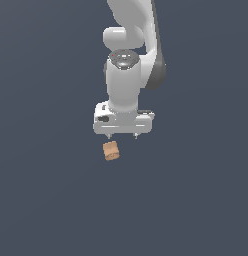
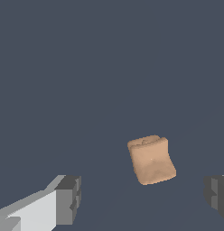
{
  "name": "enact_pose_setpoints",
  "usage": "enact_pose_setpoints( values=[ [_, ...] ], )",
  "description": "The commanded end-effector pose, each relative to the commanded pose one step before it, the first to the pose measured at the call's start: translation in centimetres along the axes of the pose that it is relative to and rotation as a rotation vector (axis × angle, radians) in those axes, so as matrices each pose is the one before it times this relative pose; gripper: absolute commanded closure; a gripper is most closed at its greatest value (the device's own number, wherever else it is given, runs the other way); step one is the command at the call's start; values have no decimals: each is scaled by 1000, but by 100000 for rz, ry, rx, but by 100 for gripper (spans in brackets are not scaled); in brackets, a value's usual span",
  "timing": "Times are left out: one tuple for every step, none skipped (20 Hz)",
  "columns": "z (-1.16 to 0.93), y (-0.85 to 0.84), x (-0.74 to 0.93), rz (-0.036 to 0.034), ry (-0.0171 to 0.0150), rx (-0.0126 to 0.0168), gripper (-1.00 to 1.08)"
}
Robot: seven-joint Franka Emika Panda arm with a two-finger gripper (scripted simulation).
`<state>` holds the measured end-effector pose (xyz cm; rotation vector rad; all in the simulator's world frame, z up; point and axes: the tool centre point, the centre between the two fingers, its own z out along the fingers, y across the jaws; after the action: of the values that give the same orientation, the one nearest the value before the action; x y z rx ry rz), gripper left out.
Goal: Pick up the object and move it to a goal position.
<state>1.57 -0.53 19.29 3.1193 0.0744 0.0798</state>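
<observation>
The object (image 1: 111,150) is a small tan-orange rounded lump lying on the dark grey floor. In the exterior view it sits just below the white gripper (image 1: 122,135), slightly toward that view's left. My gripper is open, its two short fingertips spread wide and holding nothing. In the wrist view the object (image 2: 151,160) lies between the two grey finger pads (image 2: 68,199), nearer the other pad (image 2: 217,195), and touches neither. The gripper (image 2: 143,198) hangs above the object, apart from it.
The floor (image 1: 46,200) is a plain dark grey surface all around. The white arm (image 1: 128,60) rises straight above the gripper. No other objects or marked spot show in either view.
</observation>
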Motion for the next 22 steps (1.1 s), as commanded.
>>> enact_pose_setpoints(
  values=[
    [730, 416, -159, -1604, -417, 84, -92],
    [366, 198, -80, -866, -184, 60, -92],
    [402, 221, -92, -957, -198, 66, -92],
    [438, 239, -105, -1052, -213, 74, -92],
    [475, 259, -121, -1140, -230, 87, -92],
    [515, 276, -139, -1233, -248, 103, -92],
    [553, 293, -159, -1325, -265, 119, -92],
    [590, 311, -180, -1417, -279, 136, -92],
    [627, 326, -203, -1510, -293, 154, -92],
    [645, 329, -221, -1556, -297, 170, -92],
    [608, 305, -220, -1468, -275, 171, -92],
    [567, 279, -216, -1372, -252, 168, -92],
    [526, 255, -209, -1276, -230, 164, -92],
    [486, 231, -200, -1180, -209, 158, -92],
    [446, 208, -190, -1085, -189, 150, -92],
    [406, 187, -179, -988, -169, 141, -92],
    [367, 165, -165, -897, -151, 132, -92],
    [327, 147, -151, -797, -132, 120, -92],
    [288, 126, -135, -707, -116, 109, -92],
    [249, 109, -119, -610, -99, 95, -92],
    [211, 90, -102, -517, -83, 82, -92],
    [172, 74, -85, -421, -67, 67, -92]
  ],
)
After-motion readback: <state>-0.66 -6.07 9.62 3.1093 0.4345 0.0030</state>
